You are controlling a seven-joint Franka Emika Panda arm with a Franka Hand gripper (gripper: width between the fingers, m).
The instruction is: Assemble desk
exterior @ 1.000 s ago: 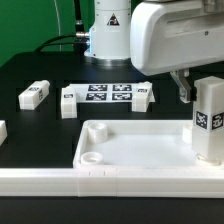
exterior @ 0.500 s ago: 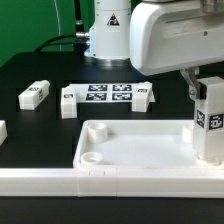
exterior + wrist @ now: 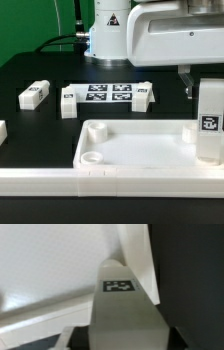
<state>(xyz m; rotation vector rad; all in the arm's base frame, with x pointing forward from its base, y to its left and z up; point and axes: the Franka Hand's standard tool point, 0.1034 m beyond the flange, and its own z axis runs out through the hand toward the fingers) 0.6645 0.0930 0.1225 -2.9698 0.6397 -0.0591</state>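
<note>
The desk's white tabletop (image 3: pixel 135 150) lies rim-up at the front, with a round corner socket (image 3: pixel 90 157) showing at the exterior view's left. A white square leg (image 3: pixel 210 122) with a tag stands upright at its right corner. My gripper (image 3: pixel 205 90) comes down from above and is shut on this leg near its top; one dark finger (image 3: pixel 185 84) shows beside it. In the wrist view the leg (image 3: pixel 125 308) fills the space between the jaws of the gripper (image 3: pixel 125 339), its far end against the tabletop's rim (image 3: pixel 135 252).
Loose legs lie on the black table: one (image 3: pixel 35 95), another (image 3: pixel 68 103), a third (image 3: pixel 143 95), and one at the left edge (image 3: pixel 2 130). The marker board (image 3: pixel 108 93) lies between them. A long white rail (image 3: pixel 100 186) runs along the front. The arm's base (image 3: pixel 108 30) stands behind.
The jaws have closed onto the upright leg. The hand has turned in place and the leg still stands at the corner.
</note>
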